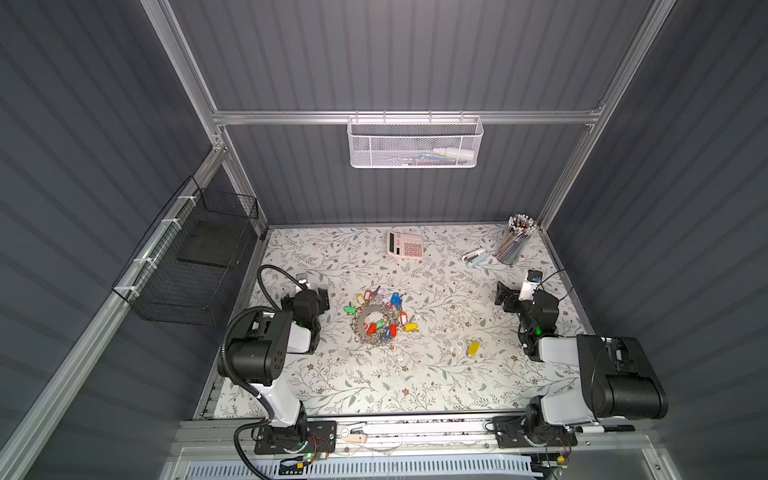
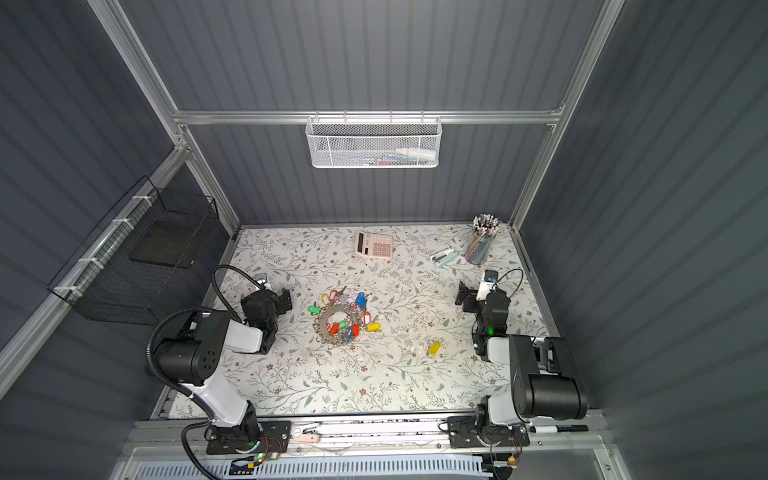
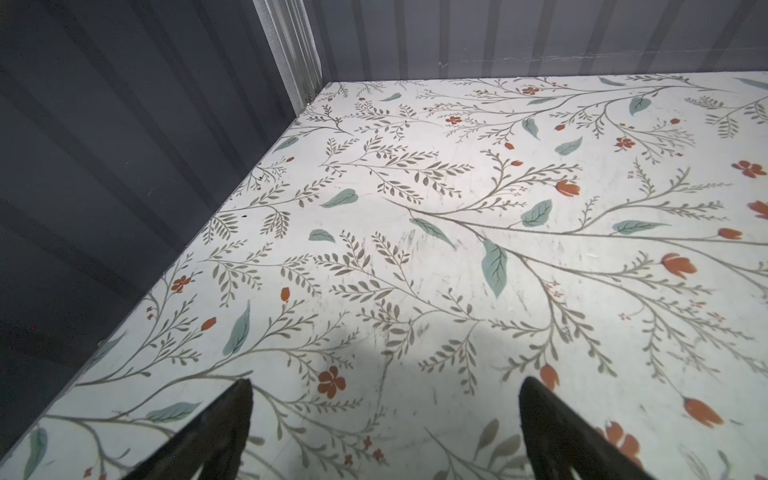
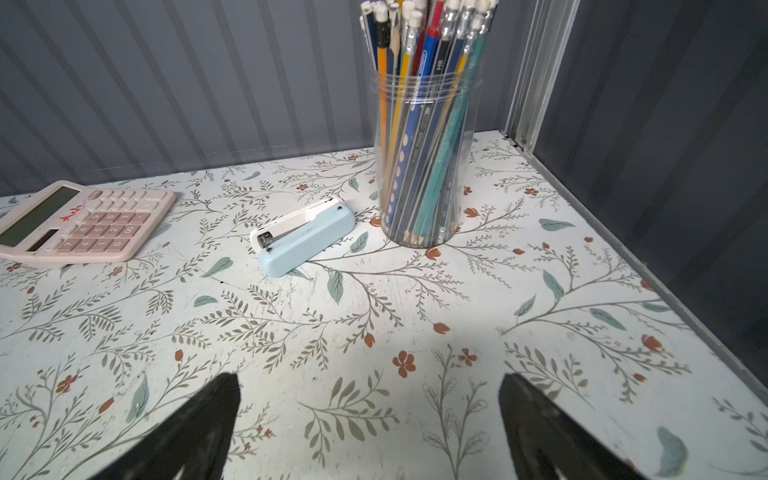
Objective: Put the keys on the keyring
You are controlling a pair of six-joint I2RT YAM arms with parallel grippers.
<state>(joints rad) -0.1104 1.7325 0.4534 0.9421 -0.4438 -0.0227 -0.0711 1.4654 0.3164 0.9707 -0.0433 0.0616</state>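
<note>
The keyring (image 1: 371, 311) (image 2: 332, 312), a large flat silver ring, lies mid-table in both top views. Keys with red, blue, green, pink and yellow tags (image 1: 395, 299) hang around it. One loose key with a yellow tag (image 1: 473, 348) (image 2: 434, 348) lies on the table to the right of it and nearer the front. My left gripper (image 1: 322, 297) (image 3: 384, 384) stands open left of the ring, over bare table. My right gripper (image 1: 505, 297) (image 4: 370, 378) stands open at the right, behind the loose key. Neither wrist view shows the keys or the keyring.
A pink calculator (image 1: 405, 245) (image 4: 83, 224), a light blue stapler (image 1: 476, 257) (image 4: 305, 239) and a clear cup of pencils (image 1: 513, 245) (image 4: 424, 166) sit along the back. A white mesh basket (image 1: 415, 141) hangs on the back wall. A black wire basket (image 1: 195, 257) hangs on the left wall.
</note>
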